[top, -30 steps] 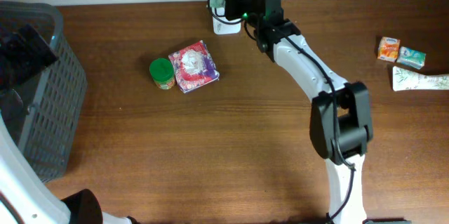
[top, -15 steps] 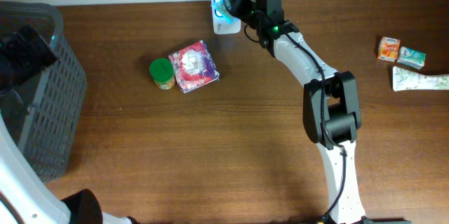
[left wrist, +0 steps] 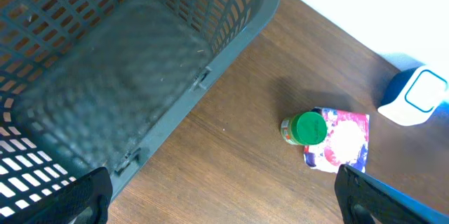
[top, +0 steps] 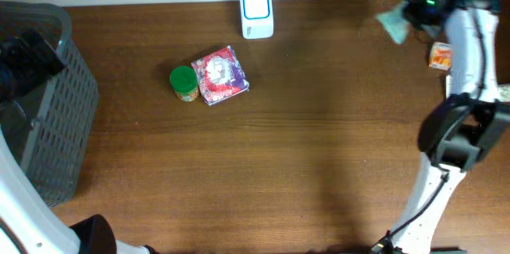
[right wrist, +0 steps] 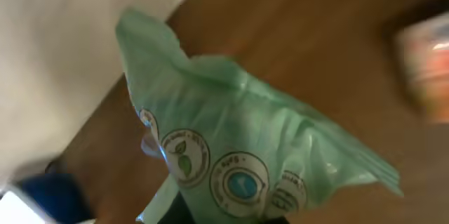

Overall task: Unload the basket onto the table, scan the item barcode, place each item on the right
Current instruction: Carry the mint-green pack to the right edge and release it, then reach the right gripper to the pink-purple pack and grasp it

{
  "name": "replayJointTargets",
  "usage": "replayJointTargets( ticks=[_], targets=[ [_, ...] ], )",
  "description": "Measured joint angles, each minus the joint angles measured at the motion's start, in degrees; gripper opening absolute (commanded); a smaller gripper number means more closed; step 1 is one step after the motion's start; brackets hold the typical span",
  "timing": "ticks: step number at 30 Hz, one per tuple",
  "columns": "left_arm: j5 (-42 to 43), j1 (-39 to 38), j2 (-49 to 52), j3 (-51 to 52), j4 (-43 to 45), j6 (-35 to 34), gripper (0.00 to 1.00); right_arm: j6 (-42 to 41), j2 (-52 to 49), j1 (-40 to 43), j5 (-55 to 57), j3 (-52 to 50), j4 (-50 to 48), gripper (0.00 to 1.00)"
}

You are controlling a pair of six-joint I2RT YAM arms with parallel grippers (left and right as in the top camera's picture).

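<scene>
The right gripper [top: 411, 13] is clamped on a green packet [top: 392, 25], pinching its lower edge. In the right wrist view the crinkled film [right wrist: 238, 147] fills the lower middle of the picture, printed with round leaf emblems. The packet hangs over the far right part of the table [top: 303, 166], with a small orange box [top: 440, 55] lying near it. The white barcode scanner [top: 256, 13] stands at the table's far edge, well apart from the packet. Nearer the middle, a green-lidded jar [top: 184, 83] stands touching a pink packet [top: 221, 75]. The left gripper [left wrist: 221, 182] hangs with its jaws spread wide and holds nothing. It is above the rim of the grey basket [top: 56, 134] on the left side.
</scene>
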State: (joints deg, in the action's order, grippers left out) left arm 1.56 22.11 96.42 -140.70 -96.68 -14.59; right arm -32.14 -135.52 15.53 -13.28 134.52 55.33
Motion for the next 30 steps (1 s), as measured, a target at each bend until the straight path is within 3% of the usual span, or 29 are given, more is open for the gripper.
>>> replayJointTargets(
  ticks=[3,4,5,6,8,10,13,14,17,22,23,26,29,30],
  targets=[
    [0.0,0.0,0.0,0.0,0.0,0.0,0.99,3.5,0.2,9.4,5.0,0.2,8.0,0.06],
    [0.0,0.0,0.0,0.0,0.0,0.0,0.99,4.0,0.2,11.4,6.9,0.2,8.9,0.16],
    [0.0,0.0,0.0,0.0,0.0,0.0,0.99,4.7,0.2,14.3,8.7,0.2,9.7,0.35],
    [0.0,0.0,0.0,0.0,0.0,0.0,0.99,5.5,0.1,16.1,10.9,0.2,10.6,0.71],
    [0.0,0.0,0.0,0.0,0.0,0.0,0.99,7.6,0.0,16.0,13.0,0.2,10.6,0.83],
    [0.0,0.0,0.0,0.0,0.0,0.0,0.99,12.3,0.0,14.8,13.5,0.2,10.5,0.85],
    [0.0,0.0,0.0,0.0,0.0,0.0,0.99,14.1,0.9,14.3,6.6,0.1,12.2,0.9],
    [0.0,0.0,0.0,0.0,0.0,0.0,0.99,14.1,3.7,13.6,0.1,0.1,13.6,1.0],
    [0.0,0.0,0.0,0.0,0.0,0.0,0.99,17.7,13.4,4.6,-19.9,0.5,21.3,0.99],
    [0.0,0.0,0.0,0.0,0.0,0.0,0.99,26.8,7.0,-21.6,-15.6,-0.7,16.2,1.0],
    [0.0,0.0,0.0,0.0,-0.1,0.0,0.99,26.9,4.0,-26.5,-14.2,-1.0,11.7,0.93],
    [0.0,0.0,0.0,0.0,-0.1,0.0,0.99,26.5,-5.4,-33.9,-18.4,-1.0,2.7,0.91],
    [0.0,0.0,0.0,0.0,0.0,0.0,0.99,26.5,-13.6,-36.7,-26.3,-1.2,0.3,0.71],
    [0.0,0.0,0.0,0.0,0.0,0.0,0.99,26.4,-15.6,-37.0,-28.9,-1.2,0.1,0.44]
  ],
)
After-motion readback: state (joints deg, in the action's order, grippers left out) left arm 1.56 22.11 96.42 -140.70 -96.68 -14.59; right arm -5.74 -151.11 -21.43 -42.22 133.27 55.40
